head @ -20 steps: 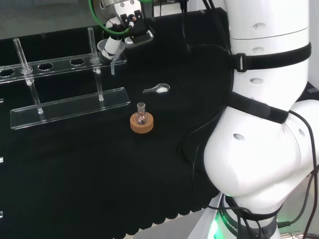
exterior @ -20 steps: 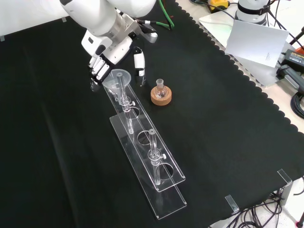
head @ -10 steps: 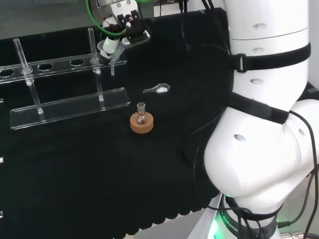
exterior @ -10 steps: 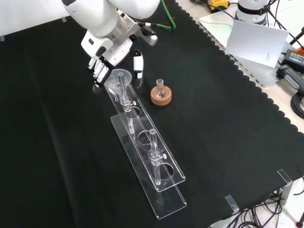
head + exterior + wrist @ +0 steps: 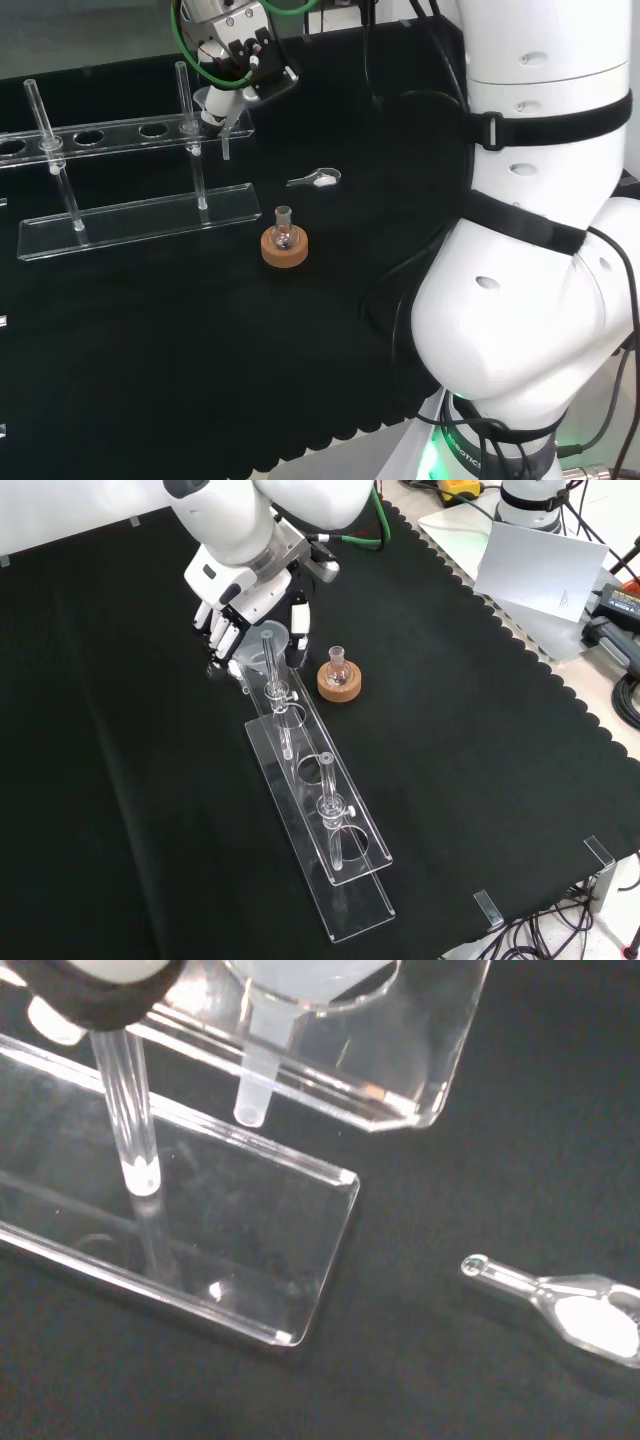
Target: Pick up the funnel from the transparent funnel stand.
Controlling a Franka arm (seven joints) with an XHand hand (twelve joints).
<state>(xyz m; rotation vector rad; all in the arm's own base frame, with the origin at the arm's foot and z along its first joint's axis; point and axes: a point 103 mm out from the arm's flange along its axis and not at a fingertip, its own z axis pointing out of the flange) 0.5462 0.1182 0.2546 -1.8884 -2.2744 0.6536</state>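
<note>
Your hand [image 5: 232, 610] curls its fingers around the funnel [image 5: 257, 652] at the end of the transparent funnel stand [image 5: 318, 820] — the funnel seated in its hole, stem hanging below — so the lift remains undone.

In the wrist view the translucent plastic funnel's [image 5: 300, 990] bowl was cut off at twelve o'clock, and the clear acrylic funnel stand [image 5: 200, 1220] ran off at nine o'clock. The black-and-white robot hand [image 5: 245, 600] possibly touched the funnel; contact was hidden.
</note>
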